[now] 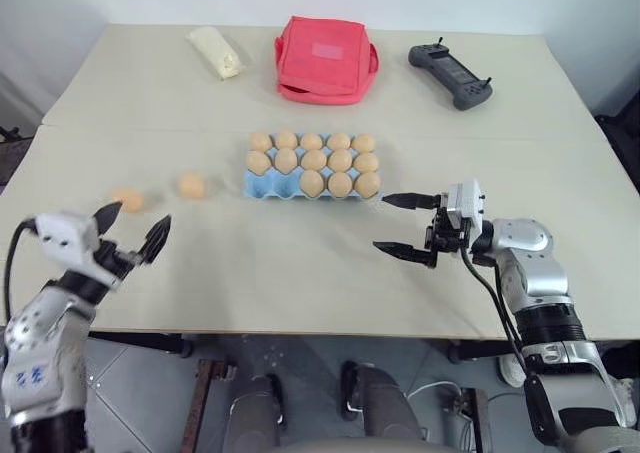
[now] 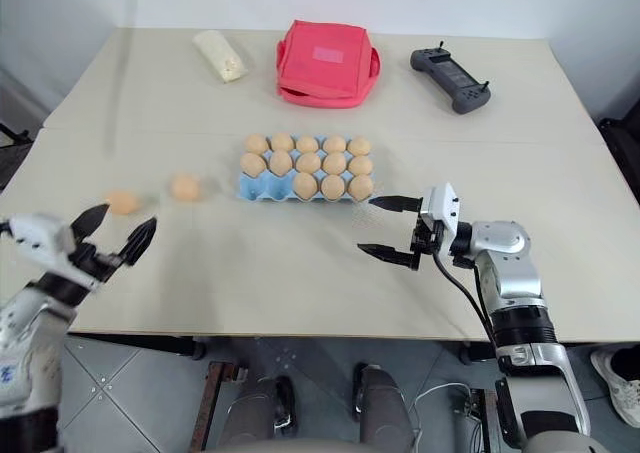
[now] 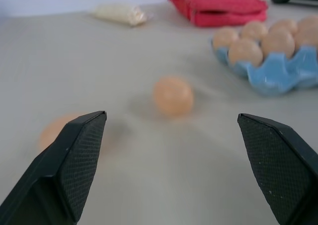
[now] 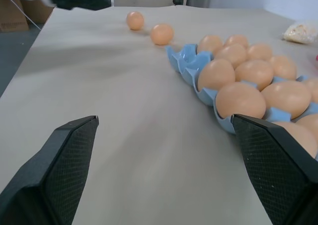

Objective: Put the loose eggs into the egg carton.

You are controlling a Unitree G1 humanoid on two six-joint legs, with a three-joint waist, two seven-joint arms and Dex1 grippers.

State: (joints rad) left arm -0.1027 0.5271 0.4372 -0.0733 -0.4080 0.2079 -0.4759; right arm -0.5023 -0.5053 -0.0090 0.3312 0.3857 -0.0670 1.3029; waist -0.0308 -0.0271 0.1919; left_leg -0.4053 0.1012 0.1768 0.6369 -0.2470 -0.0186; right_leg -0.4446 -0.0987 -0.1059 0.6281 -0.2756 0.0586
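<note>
Loose eggs (image 1: pixel 160 193) just ahead of open left end effector (image 1: pixel 132 227) — w/o contact

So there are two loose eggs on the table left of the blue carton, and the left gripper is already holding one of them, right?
Not quite. Two loose eggs do lie left of the egg carton, but the left gripper holds nothing. The left wrist view shows its fingers open, with both eggs on the table.

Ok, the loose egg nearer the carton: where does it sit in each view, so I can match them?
Left eye: loose egg on the table, just left of the blue carton.
Right eye: same egg, left of the carton.
Left wrist: centre of the picture, between the open fingers.
Right wrist: far end of the table, by the carton's corner.
Shared landmark: the carton's two empty cups.
</note>
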